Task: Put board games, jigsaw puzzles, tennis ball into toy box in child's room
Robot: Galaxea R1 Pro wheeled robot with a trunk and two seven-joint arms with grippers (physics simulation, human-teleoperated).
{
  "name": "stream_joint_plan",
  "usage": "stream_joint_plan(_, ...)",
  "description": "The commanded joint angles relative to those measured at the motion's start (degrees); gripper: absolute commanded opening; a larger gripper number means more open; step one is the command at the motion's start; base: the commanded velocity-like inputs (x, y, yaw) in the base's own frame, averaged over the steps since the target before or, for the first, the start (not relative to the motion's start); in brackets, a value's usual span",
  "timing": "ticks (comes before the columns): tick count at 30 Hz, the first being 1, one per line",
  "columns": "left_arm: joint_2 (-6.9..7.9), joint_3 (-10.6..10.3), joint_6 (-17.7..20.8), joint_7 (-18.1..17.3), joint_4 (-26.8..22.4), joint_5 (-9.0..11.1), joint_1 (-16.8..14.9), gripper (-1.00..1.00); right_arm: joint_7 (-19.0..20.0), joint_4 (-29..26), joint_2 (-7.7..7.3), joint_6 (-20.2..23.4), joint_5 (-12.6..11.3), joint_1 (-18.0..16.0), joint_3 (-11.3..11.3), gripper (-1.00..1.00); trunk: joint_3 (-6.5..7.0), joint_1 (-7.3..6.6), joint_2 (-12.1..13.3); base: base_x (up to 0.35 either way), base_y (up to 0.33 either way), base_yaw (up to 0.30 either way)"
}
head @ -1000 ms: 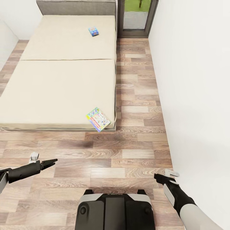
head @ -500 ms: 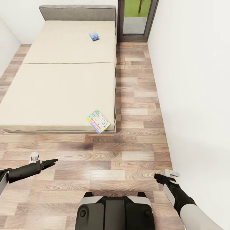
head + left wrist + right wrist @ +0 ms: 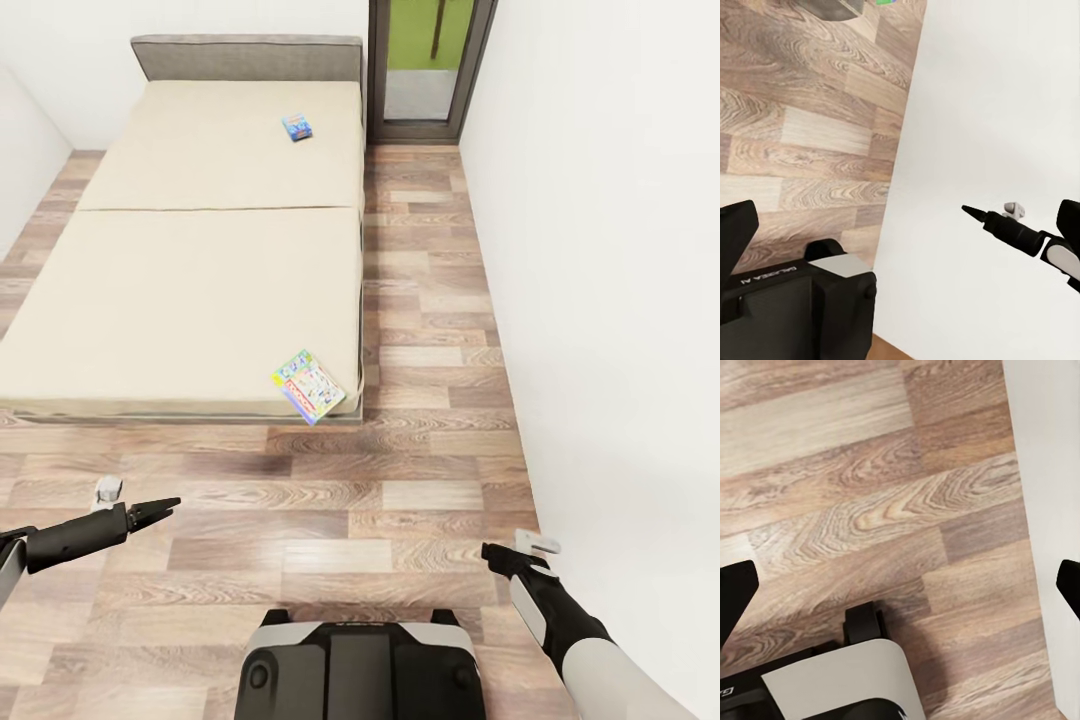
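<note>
Left tool [image 3: 168, 505] and right tool [image 3: 490, 552]: both hang low over the wood-plank floor [image 3: 420, 480], on either side of the robot's base [image 3: 360, 665], and hold nothing. The left tool's two fingers sit at opposite edges of the left wrist view, so they read as apart. The right tool's fingers sit at opposite edges of the right wrist view with bare floor between them, so they read as apart.

Bed [image 3: 190, 290]: a low bed with a cream top, ahead of the robot and to its left. One board game [image 3: 307, 385] lies flat at the near right corner of the bed, turned askew, with one corner reaching the mattress edge. A second, blue board game [image 3: 297, 126] lies far up the bed near the grey headboard [image 3: 250, 57].

Stage, as judged: an approach to the bed, with no toy yet picked up.

Hazards, as judged: the near game sits so close to the edge that a sideways nudge from a finger could tip it onto the floor. The white wall [image 3: 600, 280] stands close beside the right arm, so a wide swing could strike it. The far game may lie beyond reach from the foot of the bed.
</note>
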Motion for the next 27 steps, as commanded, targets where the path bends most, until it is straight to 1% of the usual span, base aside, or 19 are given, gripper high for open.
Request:
stream_joint_plan(1,0.01,0.0,0.6,-0.1,0.0,0.1,0.0,1.00,-0.2,-0.1,-0.02,0.3,-0.6,0.0,0.1,1.00,0.04,0.04,-0.1,0.000,0.000,0.000)
stream_joint_plan(27,-0.18,0.0,0.6,-0.1,0.0,0.1,0.0,1.00,-0.2,-0.1,0.22,0.3,-0.6,0.0,0.1,1.00,2.50,0.04,-0.1,0.000,0.000,0.000)
